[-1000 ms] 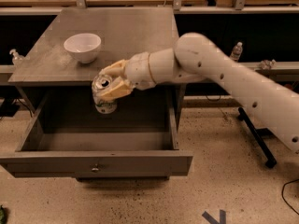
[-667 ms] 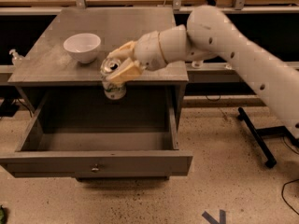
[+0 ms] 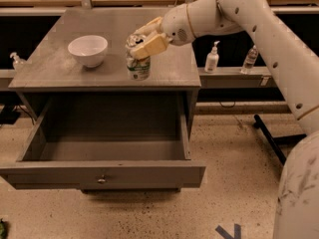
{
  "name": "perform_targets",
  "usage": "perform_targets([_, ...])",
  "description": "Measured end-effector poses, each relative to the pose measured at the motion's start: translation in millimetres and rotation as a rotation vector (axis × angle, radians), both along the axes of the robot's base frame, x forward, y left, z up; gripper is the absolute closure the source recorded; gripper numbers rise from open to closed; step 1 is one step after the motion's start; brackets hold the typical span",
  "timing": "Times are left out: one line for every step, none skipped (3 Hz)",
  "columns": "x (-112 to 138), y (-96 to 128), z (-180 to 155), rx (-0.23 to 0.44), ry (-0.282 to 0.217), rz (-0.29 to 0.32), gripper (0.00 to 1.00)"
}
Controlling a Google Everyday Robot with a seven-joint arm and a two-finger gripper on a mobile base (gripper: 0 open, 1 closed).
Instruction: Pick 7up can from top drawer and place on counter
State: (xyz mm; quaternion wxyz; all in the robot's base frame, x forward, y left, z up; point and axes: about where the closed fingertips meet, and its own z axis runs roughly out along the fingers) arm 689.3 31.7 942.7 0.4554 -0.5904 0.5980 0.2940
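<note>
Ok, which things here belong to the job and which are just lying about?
Job: can, held by the gripper over the counter, near its front edge; open drawer below.
Lying about: bowl on the counter; pump bottle and plastic bottle on the ledge beside it.

The gripper (image 3: 138,43) clasps the top of the 7up can (image 3: 138,66), which stands upright near the front edge of the counter (image 3: 55,68); whether its base touches cannot be told. A white bowl (image 3: 87,50) sits to the can's left, apart from it. Below, the top drawer (image 3: 149,176) is pulled open, its knob (image 3: 101,179) centred.
</note>
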Motion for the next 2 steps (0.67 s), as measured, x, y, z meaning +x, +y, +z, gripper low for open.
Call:
perform_targets([18.2,-17.5,-1.5,-0.010,0.096,-0.106,1.00])
perform_targets([31.2,-31.0,-8.0,-0.055,0.191,-0.217,0.88])
